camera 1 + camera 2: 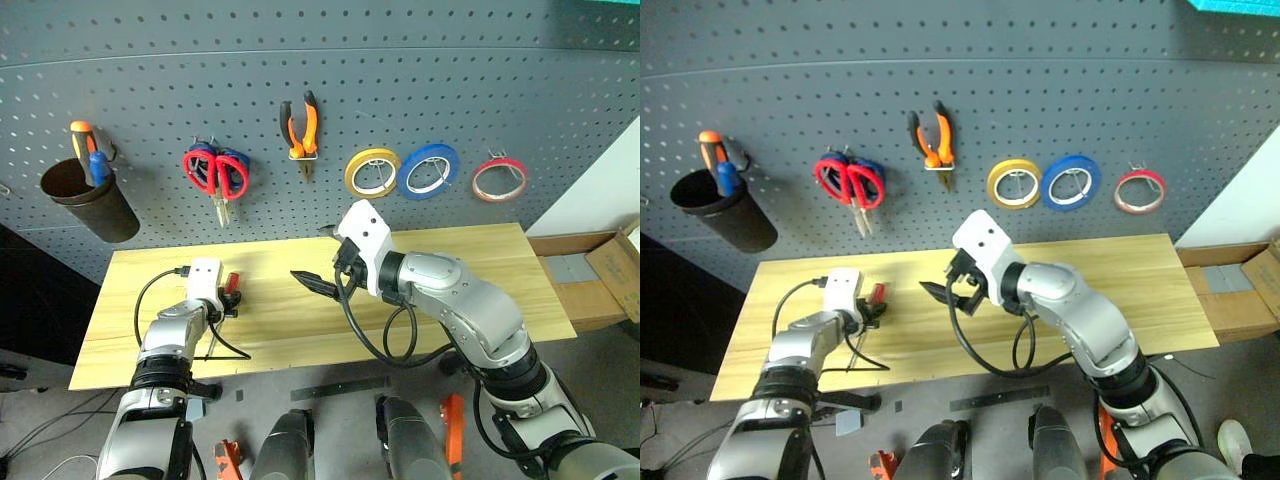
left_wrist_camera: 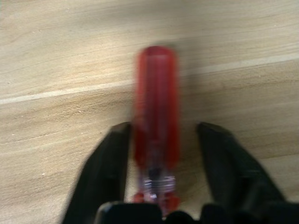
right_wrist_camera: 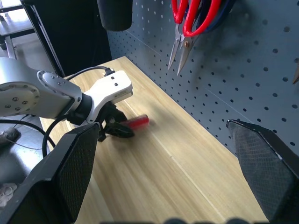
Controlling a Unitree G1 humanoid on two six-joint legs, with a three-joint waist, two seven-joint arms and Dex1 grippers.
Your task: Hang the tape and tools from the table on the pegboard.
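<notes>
Left wrist view: translucent red screwdriver [image 2: 155,105] handle lies between spread left gripper [image 2: 163,154] fingers, untouched.

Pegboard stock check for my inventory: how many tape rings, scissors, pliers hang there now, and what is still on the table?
Tape rings: 3, yellow, blue, thin red
Scissors, red-handled, blue-handled: 2
Pliers, orange-and-black: 1
Red-handled screwdriver on table: 1
Total: 7

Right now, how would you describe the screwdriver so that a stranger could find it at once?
Look at the light wooden table below the grey pegboard, toward its left end. There the screwdriver lies flat on the wood between the fingers of the left gripper. Its slim translucent red handle marks it out, and it alone lies on the table instead of hanging on the pegboard.
</notes>
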